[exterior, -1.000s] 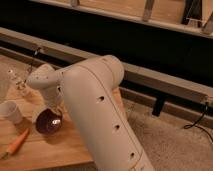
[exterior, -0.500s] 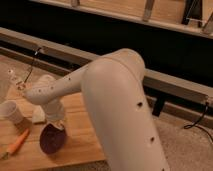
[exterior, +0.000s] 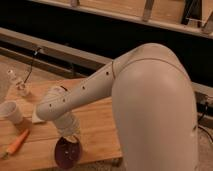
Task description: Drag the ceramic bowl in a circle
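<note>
Hand [exterior: 70, 140] fingers hidden behind wrist

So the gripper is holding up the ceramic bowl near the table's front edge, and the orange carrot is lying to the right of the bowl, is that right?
Not quite. The camera view shows the carrot lying to the left of the ceramic bowl, below the white cup. The rest holds: the gripper is holding the bowl up, near the front edge of the table.
</note>
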Robot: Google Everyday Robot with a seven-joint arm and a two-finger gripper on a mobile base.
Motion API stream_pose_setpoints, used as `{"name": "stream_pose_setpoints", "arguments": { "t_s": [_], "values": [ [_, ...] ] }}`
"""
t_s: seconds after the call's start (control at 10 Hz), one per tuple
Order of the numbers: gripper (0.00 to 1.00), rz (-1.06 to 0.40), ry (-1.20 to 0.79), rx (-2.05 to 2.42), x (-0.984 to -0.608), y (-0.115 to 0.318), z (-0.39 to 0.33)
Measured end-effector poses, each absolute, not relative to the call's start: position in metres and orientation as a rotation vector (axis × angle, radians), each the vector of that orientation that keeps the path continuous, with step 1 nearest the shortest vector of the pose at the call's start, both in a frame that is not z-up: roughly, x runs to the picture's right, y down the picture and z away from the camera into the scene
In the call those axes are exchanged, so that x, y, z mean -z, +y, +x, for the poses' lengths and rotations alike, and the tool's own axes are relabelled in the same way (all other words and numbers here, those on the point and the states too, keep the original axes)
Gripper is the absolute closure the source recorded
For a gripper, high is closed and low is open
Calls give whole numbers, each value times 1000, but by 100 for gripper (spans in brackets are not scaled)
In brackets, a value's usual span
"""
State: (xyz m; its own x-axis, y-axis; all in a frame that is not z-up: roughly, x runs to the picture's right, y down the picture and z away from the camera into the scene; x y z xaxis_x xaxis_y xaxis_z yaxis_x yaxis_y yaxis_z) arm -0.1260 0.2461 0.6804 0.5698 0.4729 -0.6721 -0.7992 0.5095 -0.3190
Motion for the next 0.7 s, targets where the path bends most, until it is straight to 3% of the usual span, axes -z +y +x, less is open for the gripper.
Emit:
{"name": "stream_pose_setpoints", "arguments": {
  "t_s": [0.7],
  "values": [
    [100,-577,768,-1045,-708,234,-17]
  ]
}}
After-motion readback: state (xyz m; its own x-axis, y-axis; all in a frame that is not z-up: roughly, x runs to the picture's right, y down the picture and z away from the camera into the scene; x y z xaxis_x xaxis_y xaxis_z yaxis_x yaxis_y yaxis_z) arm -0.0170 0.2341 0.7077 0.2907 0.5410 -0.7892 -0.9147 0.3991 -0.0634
